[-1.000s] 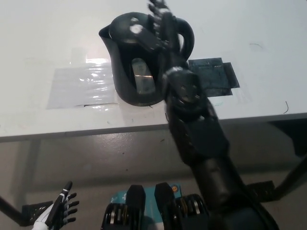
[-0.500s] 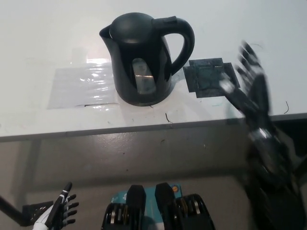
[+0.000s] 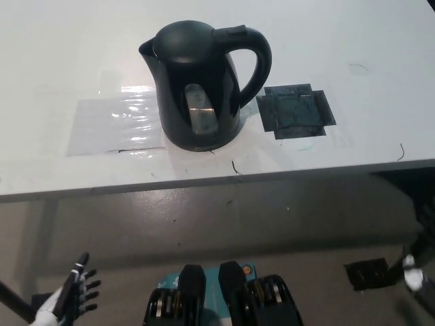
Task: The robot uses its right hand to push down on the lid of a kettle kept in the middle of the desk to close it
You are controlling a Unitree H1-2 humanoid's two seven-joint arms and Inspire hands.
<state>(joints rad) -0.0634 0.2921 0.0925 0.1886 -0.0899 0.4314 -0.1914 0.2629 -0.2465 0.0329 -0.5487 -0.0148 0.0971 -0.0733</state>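
My white left hand hangs low at the near left, below the table edge, fingers spread and empty. My right hand is partly in view at the far right. The black kettle stands upright mid-table, lid down, beside a dark taped patch on its right.

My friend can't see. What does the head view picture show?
A black kettle with its lid shut stands on a white desk, beside a dark patch. The white left robot hand hangs low, fingers apart.
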